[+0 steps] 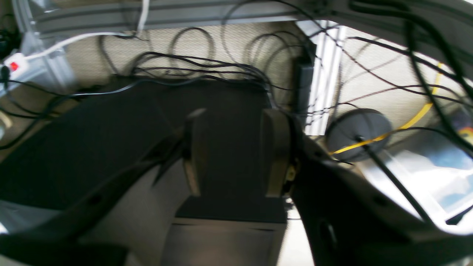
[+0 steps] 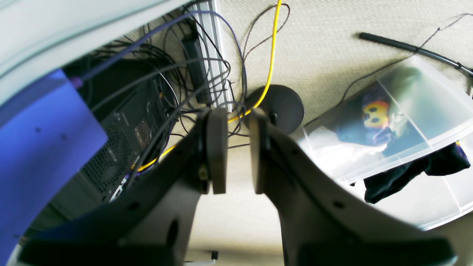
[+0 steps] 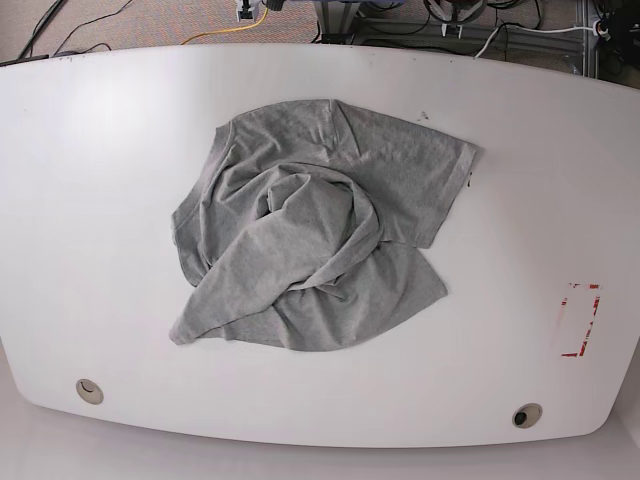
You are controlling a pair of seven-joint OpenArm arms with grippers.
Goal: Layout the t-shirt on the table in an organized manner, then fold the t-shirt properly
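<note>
The heather-grey t-shirt [image 3: 310, 250] lies crumpled in a twisted heap at the middle of the white table [image 3: 100, 200], one sleeve spread toward the upper right. Neither arm shows in the base view. My left gripper [image 1: 232, 159] is partly open, its fingers a moderate gap apart with nothing between them, looking down at the floor and cables off the table. My right gripper [image 2: 236, 151] also faces the floor, its fingers a narrow gap apart and holding nothing. No lettering is visible on the shirt.
A red tape outline [image 3: 580, 320] marks the table's right side, and two grommets [image 3: 89, 391] [image 3: 526, 415] sit near the front edge. Below the table are tangled cables, a computer tower [image 2: 122, 140], a round black base [image 2: 277, 107] and a clear plastic bin [image 2: 399, 122].
</note>
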